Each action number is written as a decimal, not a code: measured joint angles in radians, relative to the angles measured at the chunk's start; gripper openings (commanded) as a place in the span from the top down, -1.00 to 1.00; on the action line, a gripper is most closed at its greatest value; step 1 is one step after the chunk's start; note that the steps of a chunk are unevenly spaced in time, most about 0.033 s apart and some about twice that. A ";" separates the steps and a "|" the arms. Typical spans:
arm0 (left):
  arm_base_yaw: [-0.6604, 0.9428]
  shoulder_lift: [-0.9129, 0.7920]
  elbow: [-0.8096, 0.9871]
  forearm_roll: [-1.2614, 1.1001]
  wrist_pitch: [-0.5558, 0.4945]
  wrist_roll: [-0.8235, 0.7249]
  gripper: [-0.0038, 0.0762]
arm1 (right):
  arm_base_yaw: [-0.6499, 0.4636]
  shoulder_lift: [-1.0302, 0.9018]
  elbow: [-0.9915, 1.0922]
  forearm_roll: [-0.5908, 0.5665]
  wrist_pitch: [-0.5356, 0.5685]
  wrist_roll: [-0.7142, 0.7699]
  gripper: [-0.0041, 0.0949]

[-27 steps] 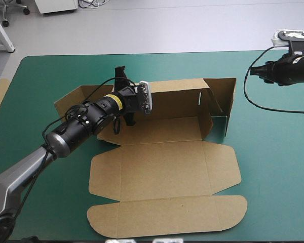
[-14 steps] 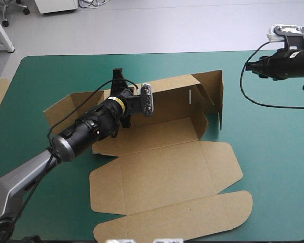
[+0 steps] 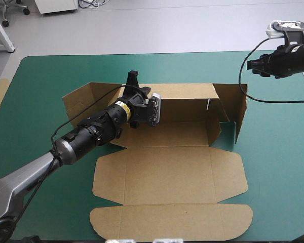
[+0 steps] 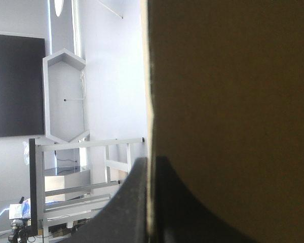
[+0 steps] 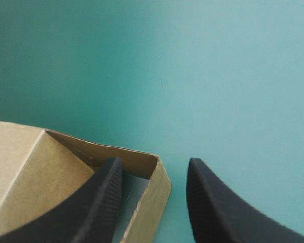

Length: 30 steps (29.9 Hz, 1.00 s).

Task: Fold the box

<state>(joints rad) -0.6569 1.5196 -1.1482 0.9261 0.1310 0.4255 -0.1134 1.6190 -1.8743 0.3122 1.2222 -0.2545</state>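
Box (image 3: 167,167) mid-tabletop (image 3: 273,152): back wall and right end raised, front panels flat. Left gripper (image 4: 151,167) fingers pinch the back wall; right gripper (image 5: 153,167) fingers apart over right corner. Most folding remains.

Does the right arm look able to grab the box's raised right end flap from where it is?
Likely yes: the right gripper hangs open over the flap, nothing between them, only teal-green cover beside it.
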 measured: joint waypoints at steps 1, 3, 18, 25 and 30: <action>0.016 0.000 0.011 0.007 -0.024 -0.001 0.93 | 0.000 0.000 0.000 0.009 0.012 0.000 0.13; 0.038 0.003 0.022 0.012 -0.055 -0.007 0.93 | 0.000 0.000 0.000 0.030 0.024 0.000 0.13; 0.062 0.006 0.027 0.023 -0.099 -0.074 0.93 | 0.019 0.172 -0.002 -0.018 -0.130 0.019 0.13; 0.062 0.006 0.027 0.025 -0.090 -0.074 0.93 | 0.019 0.266 -0.002 0.086 -0.112 -0.016 0.13; 0.062 0.010 0.027 0.030 -0.088 -0.074 0.93 | 0.019 0.269 -0.002 0.110 -0.052 -0.043 0.13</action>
<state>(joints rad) -0.5945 1.5296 -1.1210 0.9565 0.0431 0.3512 -0.0945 1.8880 -1.8760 0.4226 1.1702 -0.2977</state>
